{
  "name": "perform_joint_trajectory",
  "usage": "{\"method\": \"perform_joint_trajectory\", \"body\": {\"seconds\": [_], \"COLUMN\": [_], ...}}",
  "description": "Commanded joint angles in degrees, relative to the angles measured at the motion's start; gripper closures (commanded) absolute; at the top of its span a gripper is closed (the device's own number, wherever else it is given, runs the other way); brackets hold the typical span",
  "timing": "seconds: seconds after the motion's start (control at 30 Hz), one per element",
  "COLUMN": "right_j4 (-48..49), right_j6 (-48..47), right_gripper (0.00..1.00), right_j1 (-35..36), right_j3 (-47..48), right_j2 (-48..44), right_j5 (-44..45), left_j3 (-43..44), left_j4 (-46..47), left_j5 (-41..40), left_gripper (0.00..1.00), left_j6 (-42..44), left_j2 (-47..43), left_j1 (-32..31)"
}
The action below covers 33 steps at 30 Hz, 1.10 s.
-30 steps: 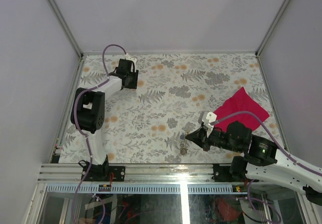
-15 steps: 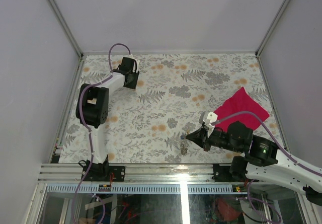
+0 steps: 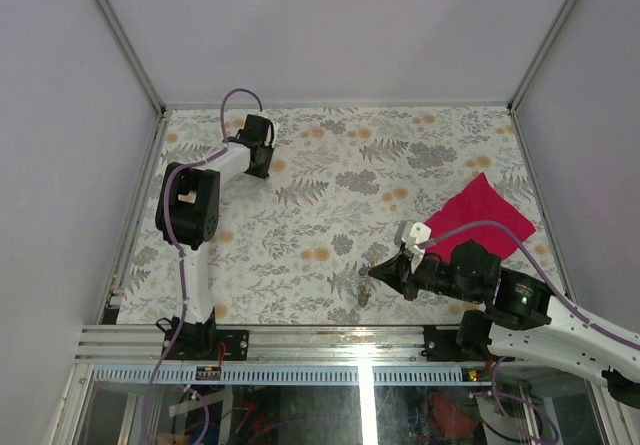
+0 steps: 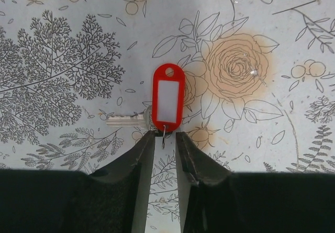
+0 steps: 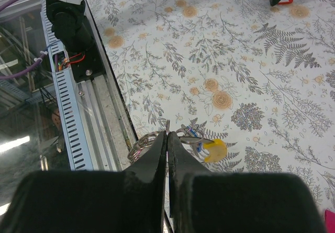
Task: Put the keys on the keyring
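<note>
We're fetching: left pincer (image 4: 165, 136), slightly apart, straddles red-tagged silver key (image 4: 167, 101) at 12 o'clock; right pincer (image 5: 167, 134) clamps thin silvery keyring (image 5: 141, 142). Next: close, lift.

You have the red key (image 4: 167, 101) lying flat on the worktop (image 4: 272, 154) in its far-left part. Its head is a rounded red tag with a white window and a hole at one end. A small wire ring hangs at the other end, and the silvery blade sticks out sideways from beneath it. Well apart from it, close to the near edge, the keyring (image 5: 141, 141) hangs from the right gripper as a thin silvery loop. The yellow key (image 5: 215, 150) hangs from it, above the worktop.
</note>
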Motion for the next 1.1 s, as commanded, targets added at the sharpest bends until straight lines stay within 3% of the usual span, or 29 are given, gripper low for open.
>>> {"method": "perform_joint_trajectory", "body": {"seconds": [0.0, 0.2, 0.43, 0.83, 1.07], "right_j4": [4.62, 4.86, 4.98, 4.49, 4.81], "right_j6": [0.57, 0.48, 0.52, -0.51, -5.14], "right_gripper": [1.0, 1.0, 1.0, 1.0, 1.0], "right_j1": [0.34, 0.31, 0.32, 0.37, 0.31], "right_j3": [0.57, 0.71, 0.7, 1.26, 1.6], "right_j2": [0.05, 0.34, 0.43, -0.34, -3.53], "right_j5": [-0.12, -0.34, -0.48, 0.92, 3.09], "left_j3": [1.63, 1.61, 1.53, -1.53, -5.74], "left_j4": [-1.31, -1.73, -1.74, -1.11, -1.09], "left_j5": [-1.47, -2.4, -2.05, 1.45, 11.4], "left_gripper": [0.77, 0.83, 1.0, 1.0, 1.0], "left_j6": [1.09, 1.4, 1.09, 1.23, -0.31], "left_j2": [0.72, 0.76, -0.43, -9.12, -20.04], "left_j1": [0.48, 0.48, 0.27, -3.15, -10.35]}}
